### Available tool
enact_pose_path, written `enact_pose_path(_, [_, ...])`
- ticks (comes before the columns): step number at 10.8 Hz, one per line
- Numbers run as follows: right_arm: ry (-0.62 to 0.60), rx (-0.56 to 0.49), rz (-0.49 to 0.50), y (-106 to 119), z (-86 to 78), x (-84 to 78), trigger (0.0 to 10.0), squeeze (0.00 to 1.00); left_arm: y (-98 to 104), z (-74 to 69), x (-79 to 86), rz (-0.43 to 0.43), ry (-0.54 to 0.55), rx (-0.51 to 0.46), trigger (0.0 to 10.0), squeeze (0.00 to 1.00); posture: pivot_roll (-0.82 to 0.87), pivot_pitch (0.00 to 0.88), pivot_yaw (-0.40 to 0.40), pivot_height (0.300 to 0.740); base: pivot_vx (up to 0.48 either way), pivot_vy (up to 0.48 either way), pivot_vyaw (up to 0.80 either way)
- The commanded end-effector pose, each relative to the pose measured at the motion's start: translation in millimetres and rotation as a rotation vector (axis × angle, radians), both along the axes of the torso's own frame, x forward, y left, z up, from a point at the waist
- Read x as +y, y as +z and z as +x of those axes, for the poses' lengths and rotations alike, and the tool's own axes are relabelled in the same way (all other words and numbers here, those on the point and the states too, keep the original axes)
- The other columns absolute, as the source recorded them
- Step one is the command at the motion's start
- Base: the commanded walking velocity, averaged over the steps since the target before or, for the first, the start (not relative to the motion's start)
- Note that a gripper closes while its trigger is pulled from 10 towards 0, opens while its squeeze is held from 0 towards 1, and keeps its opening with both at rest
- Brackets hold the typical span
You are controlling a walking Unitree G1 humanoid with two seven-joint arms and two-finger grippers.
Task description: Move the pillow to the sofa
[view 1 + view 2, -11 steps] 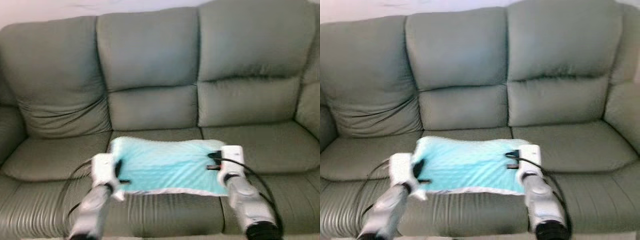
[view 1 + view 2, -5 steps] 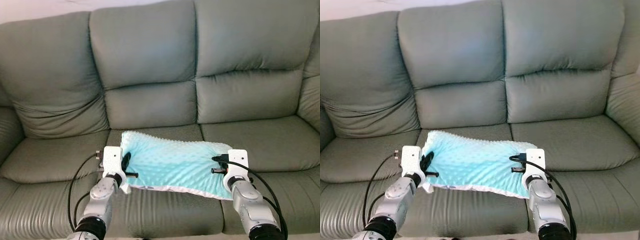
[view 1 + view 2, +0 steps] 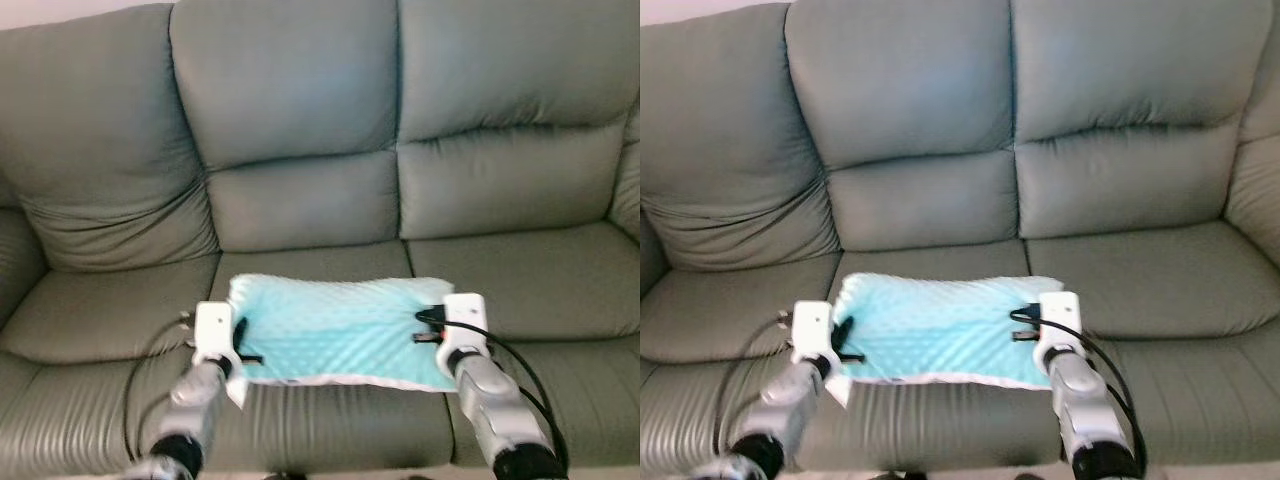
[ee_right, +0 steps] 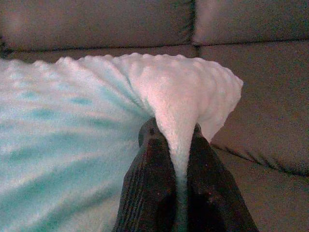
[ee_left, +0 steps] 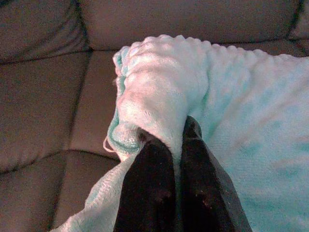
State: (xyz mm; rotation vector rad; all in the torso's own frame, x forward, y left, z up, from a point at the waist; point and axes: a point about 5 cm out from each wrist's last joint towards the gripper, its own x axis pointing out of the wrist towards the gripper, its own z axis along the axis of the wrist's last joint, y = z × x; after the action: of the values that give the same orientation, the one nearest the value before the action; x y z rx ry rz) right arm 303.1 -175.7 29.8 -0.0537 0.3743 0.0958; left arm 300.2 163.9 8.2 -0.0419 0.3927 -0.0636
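A: Largest first. One sofa [image 3: 300,130], grey-green, three back cushions and three seat cushions, spanning the head views. Where does the pillow sit against it?

B: One pillow [image 3: 340,330], pale turquoise, nubbly. It hangs over the middle seat cushion, toward that cushion's front edge at 6 o'clock. I cannot tell from these views whether its underside touches the seat or floats just above.

A: Long axis?

B: Runs 9 to 3 o'clock, parallel to the sofa front. One gripper at each short end, so neither arm is nearer; the load is shared evenly.

A: Jaw state, left gripper [image 5: 170,133]?

B: Clenched on the pillow's left corner. Fabric bunches into a fold pinched between the two black fingers [image 5: 149,164].

A: Right gripper [image 4: 172,129]?

B: Same, clamped on the right corner; a ridge of cloth stands up between its fingers [image 4: 149,169].

A: So what does the next move depend on?

B: My judgement: the seat lies directly below and toward 12 o'clock from both jaws. Lowering and releasing both ends together should keep it level.

A: Count.

B: One sofa, one pillow, two grippers.
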Motion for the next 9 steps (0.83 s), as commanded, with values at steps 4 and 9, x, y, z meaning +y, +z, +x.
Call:
enact_pose_path(4, [0.014,-0.080,-0.021,18,22.1,7.2,10.0,0.00,19,21.5,5.4,0.022,0.033,-0.022,10.0,0.00,-0.21,0.290,0.169,0.740,0.000,0.000,0.00])
enact_pose_path(9, [0.132,-0.157,0.100,36,38.4,42.2,10.0,0.29,61,54.5,6.8,0.027,0.057,-0.138,10.0,1.00,-0.21,0.326,0.173,0.740,0.000,0.000,0.00])
